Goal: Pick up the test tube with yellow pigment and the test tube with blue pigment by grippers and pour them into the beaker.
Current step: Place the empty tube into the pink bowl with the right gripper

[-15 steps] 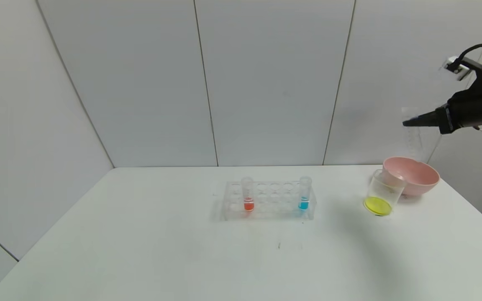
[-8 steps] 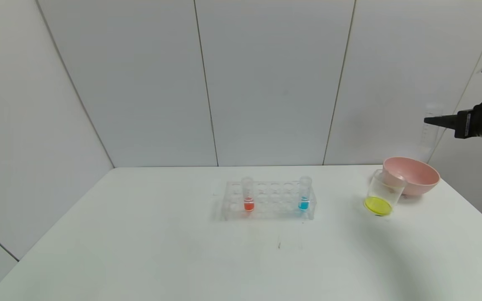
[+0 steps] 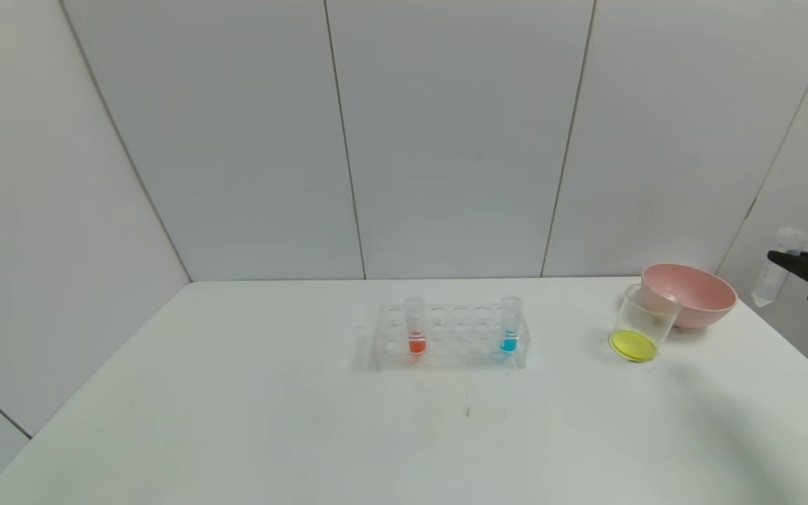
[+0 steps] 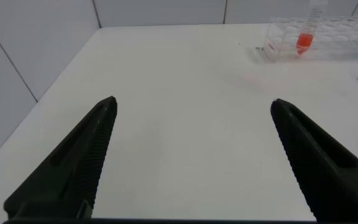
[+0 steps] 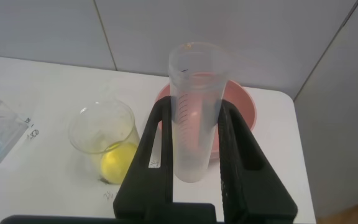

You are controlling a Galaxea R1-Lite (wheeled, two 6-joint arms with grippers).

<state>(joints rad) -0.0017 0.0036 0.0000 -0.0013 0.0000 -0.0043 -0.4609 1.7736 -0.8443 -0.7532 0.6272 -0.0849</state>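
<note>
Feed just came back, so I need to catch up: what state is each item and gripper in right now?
Beaker: upright, yellow liquid at the bottom.
Empty tube: drained, held tilted.
Right gripper: shut on the empty tube, beyond the table's right edge.
Blue tube: upright in the rack, a little blue liquid at the bottom.
Orange tube: upright in the rack.
Rack: upright, two tubes in it.
Pink bowl: upright.
Left gripper: open, idle.

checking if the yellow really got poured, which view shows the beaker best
The right wrist view: the beaker is close and seen from above, with yellow liquid at its bottom, beside the empty tube in the right gripper. The head view shows it small, in front of the pink bowl. The left wrist view misses it.
</note>
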